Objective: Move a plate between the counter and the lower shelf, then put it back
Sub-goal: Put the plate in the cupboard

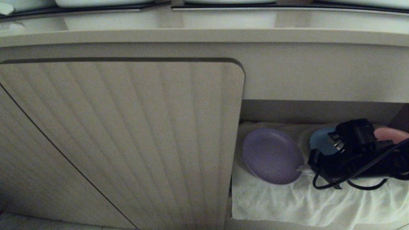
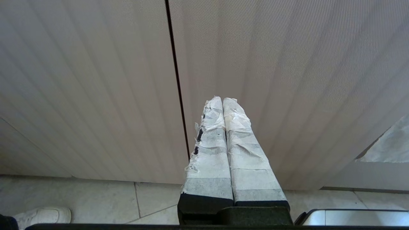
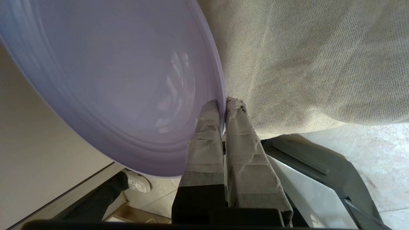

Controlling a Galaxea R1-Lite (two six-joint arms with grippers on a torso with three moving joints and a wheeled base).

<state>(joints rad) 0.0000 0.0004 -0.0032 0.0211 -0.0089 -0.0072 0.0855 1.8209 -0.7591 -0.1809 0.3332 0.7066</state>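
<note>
the plate, round, shallow, lavender with a raised rim, sits tilted in the lower shelf over wrinkled white cloth, its rim clamped between the right gripper jaws. a blue plate and pink plate lie behind the gripper. the left gripper jaws are together.

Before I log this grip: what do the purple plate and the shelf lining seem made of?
Round lavender plate: probably plastic, smooth and semi-glossy, with soft reflections, its thin rim pinched by the right claw. Wrinkled white lining: looks like woven cloth, matte, with visible weave and creases.
</note>
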